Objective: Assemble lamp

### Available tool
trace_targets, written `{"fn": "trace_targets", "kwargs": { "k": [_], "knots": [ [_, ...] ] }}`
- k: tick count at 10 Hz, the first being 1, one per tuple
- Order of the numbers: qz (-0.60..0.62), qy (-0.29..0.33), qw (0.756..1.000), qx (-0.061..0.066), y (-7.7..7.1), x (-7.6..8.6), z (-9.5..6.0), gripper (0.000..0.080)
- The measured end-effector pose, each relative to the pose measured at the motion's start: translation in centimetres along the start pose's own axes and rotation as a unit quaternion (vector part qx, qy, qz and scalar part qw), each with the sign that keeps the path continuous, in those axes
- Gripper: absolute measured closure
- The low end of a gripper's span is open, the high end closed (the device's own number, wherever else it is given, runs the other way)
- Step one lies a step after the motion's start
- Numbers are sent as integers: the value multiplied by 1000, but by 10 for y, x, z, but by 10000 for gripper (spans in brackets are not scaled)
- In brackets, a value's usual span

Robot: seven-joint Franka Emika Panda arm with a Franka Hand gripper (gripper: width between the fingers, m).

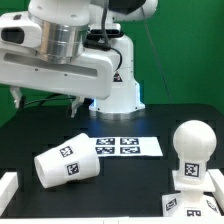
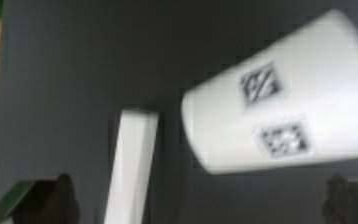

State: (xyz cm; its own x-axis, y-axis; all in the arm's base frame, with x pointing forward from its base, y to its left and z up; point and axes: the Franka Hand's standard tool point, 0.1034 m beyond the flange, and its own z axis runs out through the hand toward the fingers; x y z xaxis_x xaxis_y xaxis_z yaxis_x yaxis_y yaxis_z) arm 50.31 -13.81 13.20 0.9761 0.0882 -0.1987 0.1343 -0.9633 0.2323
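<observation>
In the exterior view, the shade [image 1: 66, 163] is lying on its side on the black table [image 1: 130, 195], left of the marker board [image 1: 124, 146]. The bulb [image 1: 193, 146] is standing on the base [image 1: 196, 186] at the exterior view's right. The gripper is not being shown clearly here.

In the wrist view, the gripper [image 2: 194, 200] is being held wide open and empty, near the blurred shade [image 2: 282, 95]. A round, tapered body is being approached; rolling or slipping could be caused by an off-centre pinch.

Shade [image 1: 66, 165] lies tipped beside marker board [image 1: 122, 146], bulb [image 1: 192, 150] upright on base [image 1: 193, 185]
</observation>
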Motion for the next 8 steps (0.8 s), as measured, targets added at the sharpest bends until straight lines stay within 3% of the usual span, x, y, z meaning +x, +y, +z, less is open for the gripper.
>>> {"fn": "trace_targets", "kwargs": {
  "k": [1, 3, 4, 6, 8],
  "knots": [
    [29, -15, 999, 9, -4, -4, -1, 100],
    [73, -12, 997, 14, -7, 0, -1, 100],
    [127, -15, 991, 28, -10, 1, -1, 100],
    [275, -17, 955, 113, -1, 18, -12, 100],
    [369, -27, 909, 189, 8, 18, -1, 100]
  ]
}}
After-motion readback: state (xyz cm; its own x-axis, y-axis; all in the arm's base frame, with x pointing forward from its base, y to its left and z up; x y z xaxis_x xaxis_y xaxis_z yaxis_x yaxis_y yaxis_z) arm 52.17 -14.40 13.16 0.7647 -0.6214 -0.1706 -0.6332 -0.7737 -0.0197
